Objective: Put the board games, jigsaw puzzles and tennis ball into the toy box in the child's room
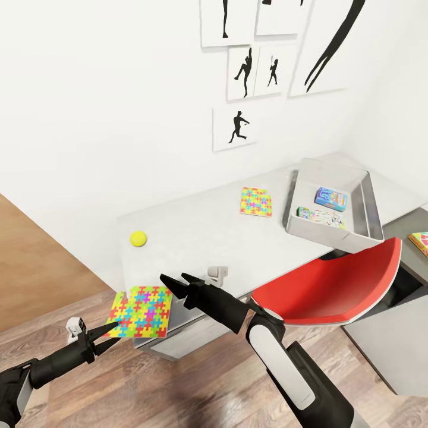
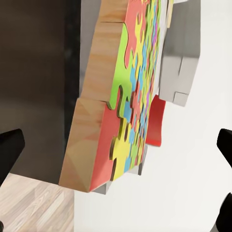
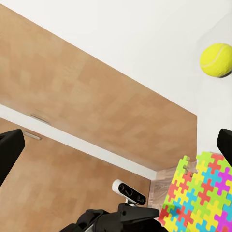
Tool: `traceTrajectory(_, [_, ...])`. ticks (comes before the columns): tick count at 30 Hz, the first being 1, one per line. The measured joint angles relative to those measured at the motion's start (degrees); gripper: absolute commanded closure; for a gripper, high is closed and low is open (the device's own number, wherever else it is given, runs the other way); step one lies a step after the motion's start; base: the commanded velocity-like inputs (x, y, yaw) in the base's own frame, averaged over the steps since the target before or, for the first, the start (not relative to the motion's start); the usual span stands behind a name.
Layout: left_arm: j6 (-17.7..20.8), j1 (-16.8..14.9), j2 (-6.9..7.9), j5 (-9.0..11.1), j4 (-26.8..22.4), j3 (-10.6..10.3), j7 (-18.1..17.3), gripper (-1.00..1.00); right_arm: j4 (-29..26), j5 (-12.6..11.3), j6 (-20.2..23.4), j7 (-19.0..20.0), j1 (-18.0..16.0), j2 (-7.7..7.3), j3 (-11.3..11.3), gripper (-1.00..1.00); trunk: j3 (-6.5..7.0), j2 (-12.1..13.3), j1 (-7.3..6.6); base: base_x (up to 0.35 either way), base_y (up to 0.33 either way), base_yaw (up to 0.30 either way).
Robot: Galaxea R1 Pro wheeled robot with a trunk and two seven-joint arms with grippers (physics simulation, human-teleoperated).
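One jigsaw puzzle (image 1: 141,311) overhangs the near left corner of the table (image 1: 196,232). My left gripper (image 1: 114,336) is open, with its fingertips at that puzzle's (image 2: 128,92) near edge. My right gripper (image 1: 173,277) hovers open just above the puzzle's right side. The tennis ball (image 1: 138,238) lies behind it on the table, and it also shows in the right wrist view (image 3: 217,59) with the puzzle (image 3: 203,193). A second jigsaw puzzle (image 1: 256,201) lies mid-table. The toy box (image 1: 368,208) holds a blue board game (image 1: 330,198) and a pale one (image 1: 321,217). A yellow-green flat box (image 1: 419,241) shows at the right edge.
A red chair (image 1: 333,285) stands against the table front, right of my right arm. Black silhouette posters (image 1: 249,71) hang on the white wall. A small white camera on my right wrist shows against the table. Wood-plank floor (image 1: 178,386) lies below me.
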Motion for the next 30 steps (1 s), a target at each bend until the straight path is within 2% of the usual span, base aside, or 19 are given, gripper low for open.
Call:
traceTrajectory(7, [0.0, 0.0, 0.0, 0.02, 0.0, 0.0, 0.0, -1.0, 0.01, 0.0, 0.0, -0.06, 0.0, 0.01, 0.03, -1.0, 0.0, 0.0, 0.0, 0.0, 0.0, 0.0])
traceTrajectory(8, [0.0, 0.0, 0.0, -0.01, 0.0, 0.0, 0.0, 1.0, 0.01, 0.0, -0.02, -0.07, -0.01, 0.0, 0.04, -1.0, 0.0, 0.0, 0.0, 0.0, 0.0, 0.0])
traceTrajectory(18, [0.07, -0.03, 0.01, 0.95, -0.08, 0.15, -0.02, 1.0, 0.01, 0.0, -0.02, -0.07, 0.01, -0.04, 0.01, -1.0, 0.01, -0.01, -0.01, 0.0, 0.0, 0.0])
traceTrajectory(30, [0.04, -0.02, 0.01, 0.46, -0.04, 0.2, -0.01, 1.0, 0.02, 0.0, 0.0, -0.07, 0.01, 0.01, 0.01, -1.0, 0.0, 0.0, 0.0, 0.0, 0.0, 0.0])
